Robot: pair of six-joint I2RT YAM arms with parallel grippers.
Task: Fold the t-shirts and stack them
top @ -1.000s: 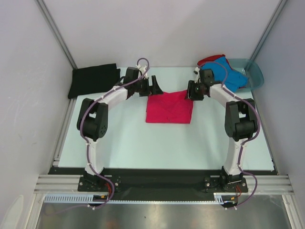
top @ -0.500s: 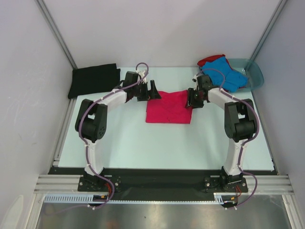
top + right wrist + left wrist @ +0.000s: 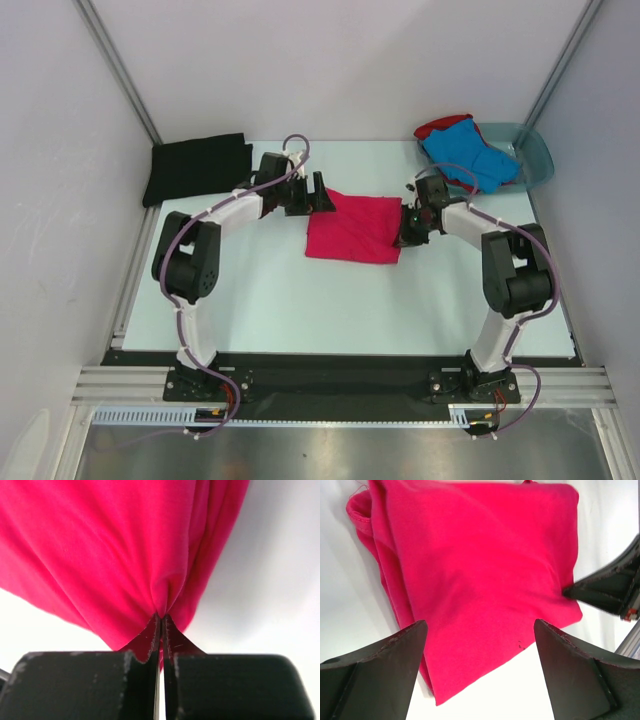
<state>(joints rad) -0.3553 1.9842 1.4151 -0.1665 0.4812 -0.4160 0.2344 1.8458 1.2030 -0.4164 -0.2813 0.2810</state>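
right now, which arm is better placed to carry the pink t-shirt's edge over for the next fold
Probably right: the right tool is shut on the pink t-shirt at its edge. The left tool hangs open over it, gripping nothing.

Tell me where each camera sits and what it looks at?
Top: high behind the robot, looking down at the table; left arm, right arm, pink shirt and black shirt show.
Left wrist: on the left arm, facing the pink shirt past its open left tool.
Right wrist: on the right arm, facing its right tool, shut on the pink shirt.
Shared: all three see the pink shirt; left wrist also sees the right tool.
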